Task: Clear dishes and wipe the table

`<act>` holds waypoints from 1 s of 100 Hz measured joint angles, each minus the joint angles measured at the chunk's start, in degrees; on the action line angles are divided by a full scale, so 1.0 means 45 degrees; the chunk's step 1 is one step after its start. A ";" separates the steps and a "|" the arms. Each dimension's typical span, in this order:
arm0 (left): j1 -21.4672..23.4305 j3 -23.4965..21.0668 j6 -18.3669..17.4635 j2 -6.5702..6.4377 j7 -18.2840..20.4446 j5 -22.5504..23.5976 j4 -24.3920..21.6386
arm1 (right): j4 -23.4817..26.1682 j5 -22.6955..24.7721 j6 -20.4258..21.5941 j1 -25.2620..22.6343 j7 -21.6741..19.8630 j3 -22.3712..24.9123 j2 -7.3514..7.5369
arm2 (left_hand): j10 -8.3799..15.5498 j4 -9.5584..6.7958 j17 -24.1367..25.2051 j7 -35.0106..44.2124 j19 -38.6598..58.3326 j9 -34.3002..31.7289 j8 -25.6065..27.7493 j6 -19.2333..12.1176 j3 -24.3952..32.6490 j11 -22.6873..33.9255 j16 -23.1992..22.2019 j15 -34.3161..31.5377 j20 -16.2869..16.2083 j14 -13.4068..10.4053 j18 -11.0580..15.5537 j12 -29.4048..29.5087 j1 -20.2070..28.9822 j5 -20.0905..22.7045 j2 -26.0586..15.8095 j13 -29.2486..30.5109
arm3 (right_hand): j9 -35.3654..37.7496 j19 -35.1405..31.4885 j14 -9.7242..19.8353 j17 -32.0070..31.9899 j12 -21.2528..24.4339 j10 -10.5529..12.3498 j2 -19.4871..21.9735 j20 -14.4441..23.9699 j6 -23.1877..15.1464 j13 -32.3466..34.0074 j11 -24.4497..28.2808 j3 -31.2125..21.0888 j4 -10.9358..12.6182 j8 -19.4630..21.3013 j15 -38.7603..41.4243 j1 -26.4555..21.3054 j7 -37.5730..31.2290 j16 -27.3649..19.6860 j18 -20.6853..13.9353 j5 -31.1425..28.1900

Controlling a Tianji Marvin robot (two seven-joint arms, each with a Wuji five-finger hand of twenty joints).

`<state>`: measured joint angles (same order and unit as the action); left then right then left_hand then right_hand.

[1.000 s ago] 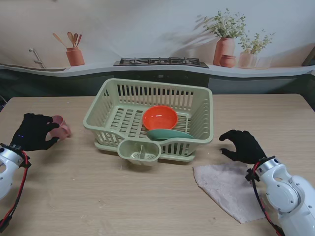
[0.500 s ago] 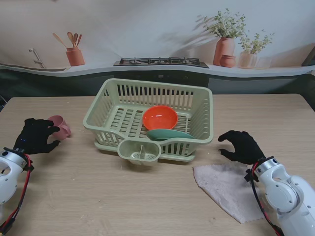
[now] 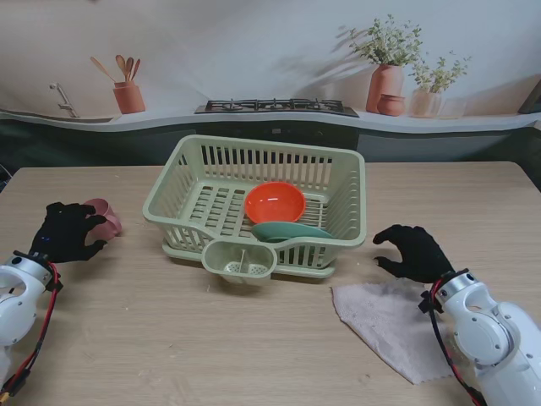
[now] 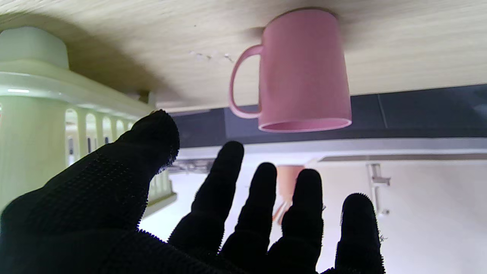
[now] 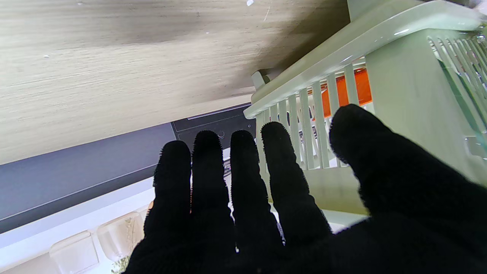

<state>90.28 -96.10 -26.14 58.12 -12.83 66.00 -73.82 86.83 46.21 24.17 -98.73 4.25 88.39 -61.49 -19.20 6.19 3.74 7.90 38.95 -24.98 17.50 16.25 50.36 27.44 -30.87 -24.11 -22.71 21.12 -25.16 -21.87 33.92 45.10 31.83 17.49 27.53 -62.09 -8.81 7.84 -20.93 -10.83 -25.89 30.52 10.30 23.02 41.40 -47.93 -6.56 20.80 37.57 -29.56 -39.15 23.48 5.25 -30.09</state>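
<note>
A pink mug (image 3: 104,216) (image 4: 302,72) stands on the table at the far left. My left hand (image 3: 66,233) (image 4: 198,213) hovers just nearer to me than the mug, fingers spread, open and apart from it. The pale green dish rack (image 3: 338,182) (image 5: 380,57) sits mid-table and holds an orange bowl (image 3: 275,203) and a teal plate (image 3: 290,231). To the right of the rack my right hand (image 3: 414,252) (image 5: 274,205) is open with nothing in it, at the far edge of a beige cloth (image 3: 393,326) lying flat on the table.
A cutlery cup (image 3: 239,262) juts from the rack's near side. Behind the wooden table (image 3: 169,338) runs a counter backdrop with a hob, a utensil pot and potted plants.
My left hand has come down a little beside the mug and opened slightly wider. The mug stays upright in place. The right hand has barely shifted.
</note>
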 measured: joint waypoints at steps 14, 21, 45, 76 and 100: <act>-0.0120 0.0096 0.0158 -0.0006 -0.0043 -0.0002 0.0166 | 0.0018 0.0075 0.0005 -0.0002 -0.0026 -0.0006 0.0008 | 0.0044 0.0000 0.0036 -0.0137 -0.0440 0.0305 -0.0209 -0.0009 0.0000 -0.0232 0.0161 0.0356 0.0000 -0.0158 0.0000 0.0096 0.0000 -0.0286 0.0000 -0.0277 | 0.0000 0.0000 0.0000 -0.0004 0.0000 0.0000 0.0000 0.0001 0.0000 0.0000 0.0000 0.0000 0.0000 0.0000 0.0000 0.0000 0.0000 0.0000 0.0000 0.0000; -0.0131 0.0114 0.0236 -0.0006 -0.0105 -0.0002 0.0207 | 0.0018 0.0106 0.0017 0.0001 -0.0033 -0.0008 0.0012 | 0.0132 0.0000 0.0050 -0.0140 -0.0577 0.0305 -0.0229 -0.0009 0.0000 -0.0232 0.0167 0.0453 0.0000 -0.0165 0.0000 0.0098 0.0000 -0.0286 0.0000 -0.0278 | 0.0000 0.0000 0.0000 -0.0006 0.0000 0.0000 0.0000 0.0001 0.0000 0.0000 0.0000 0.0000 0.0000 0.0000 0.0000 0.0000 0.0000 0.0000 0.0000 0.0000; -0.0185 0.0233 0.0518 -0.0009 -0.0438 -0.0002 0.0469 | 0.0037 0.0104 0.0013 -0.0003 -0.0049 -0.0023 0.0020 | 0.0143 0.0000 0.0085 -0.0307 -0.0738 0.0662 -0.0393 0.0001 0.0000 -0.0187 0.0207 0.0598 -0.0057 -0.0187 0.0000 0.0104 0.0000 -0.0647 0.0000 -0.0522 | 0.0005 0.0000 0.0001 -0.0006 0.0000 0.0000 0.0000 0.0003 0.0000 0.0000 0.0000 -0.0001 0.0000 0.0000 0.0000 0.0000 0.0000 0.0000 0.0000 -0.0002; -0.0300 0.0478 0.0939 -0.0011 -0.0674 -0.0024 0.0908 | 0.0085 0.0090 -0.0004 -0.0024 -0.0081 -0.0035 0.0021 | 0.0152 0.0000 0.0104 -0.0319 -0.0894 0.0788 -0.0587 0.0006 0.0000 -0.0188 0.0326 0.0673 -0.0191 -0.0338 0.0017 0.0107 0.0000 -0.0783 0.0000 -0.0788 | 0.0026 0.0000 0.0001 -0.0007 0.0000 0.0000 0.0000 0.0014 0.0000 0.0000 0.0000 -0.0001 0.0000 0.0000 0.0000 0.0000 -0.0019 0.0000 0.0000 -0.0107; -0.0438 0.0662 0.1116 -0.0012 -0.0674 -0.0061 0.1146 | 0.0094 0.0086 -0.0004 -0.0024 -0.0101 -0.0054 0.0023 | 0.0154 0.0000 0.0105 -0.0319 -0.1025 0.0789 -0.0598 0.0005 -0.0009 -0.0190 0.0327 0.0674 -0.0338 -0.0340 0.0086 0.0107 0.0000 -0.0783 -0.0002 -0.0790 | 0.0026 0.0000 0.0001 -0.0007 0.0000 0.0000 -0.0001 0.0137 0.0000 0.0000 0.0000 -0.0002 0.0000 0.0000 0.0000 0.0000 -0.0035 0.0000 0.0000 -0.0107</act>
<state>88.31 -93.12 -21.12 58.07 -15.86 65.72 -68.66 87.25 46.60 24.15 -98.83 3.80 88.15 -61.39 -18.50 6.19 4.21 6.47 34.34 -21.43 14.81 16.27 50.31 26.59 -29.39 -21.08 -24.22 19.59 -24.77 -21.39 33.92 41.58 31.83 13.93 27.64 -62.09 -8.81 7.81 -20.93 -10.83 -25.89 31.13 10.30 23.02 41.40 -47.94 -6.56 20.80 37.57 -29.56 -39.31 23.48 5.25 -30.57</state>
